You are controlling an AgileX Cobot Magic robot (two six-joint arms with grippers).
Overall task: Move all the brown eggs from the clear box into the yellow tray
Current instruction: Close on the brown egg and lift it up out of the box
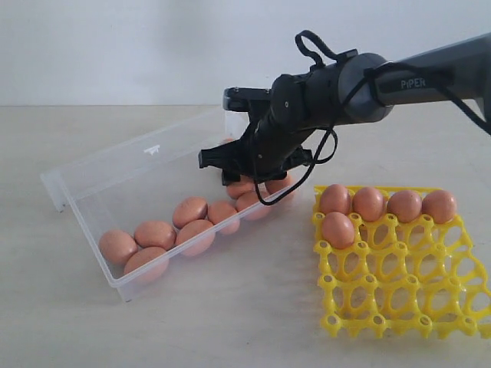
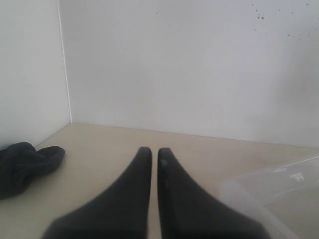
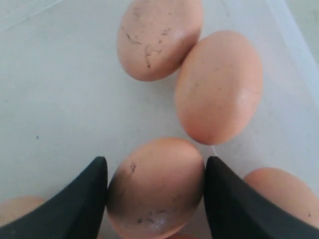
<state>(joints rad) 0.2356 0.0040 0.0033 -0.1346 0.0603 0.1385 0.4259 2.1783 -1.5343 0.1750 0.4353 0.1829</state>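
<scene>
My right pincer (image 3: 155, 160) is down in the box (image 1: 123, 180), its two fingers pressed against either side of one egg (image 3: 155, 191), so I count it as gripped. I cannot tell whether it is off the floor. The other eggs (image 1: 173, 234) lie loose, mostly along the near wall. Five sit in the tray (image 1: 359, 247), which stands just beside the box with most cups bare. My worry is the crowd around my fingers: one neighbour (image 3: 219, 87) touches or nearly touches the held egg, and another (image 3: 281, 194) lies just beside one finger. If I rise crooked I may drag or knock them, and they would roll freely on that smooth floor. The shell is smooth and rounded, so a light grip could let it slip on the way over, while a harder squeeze could crack it. I must also clear the box wall before swinging across. My left pincer (image 2: 153, 152) is closed on nothing, off by a corner of the box.
</scene>
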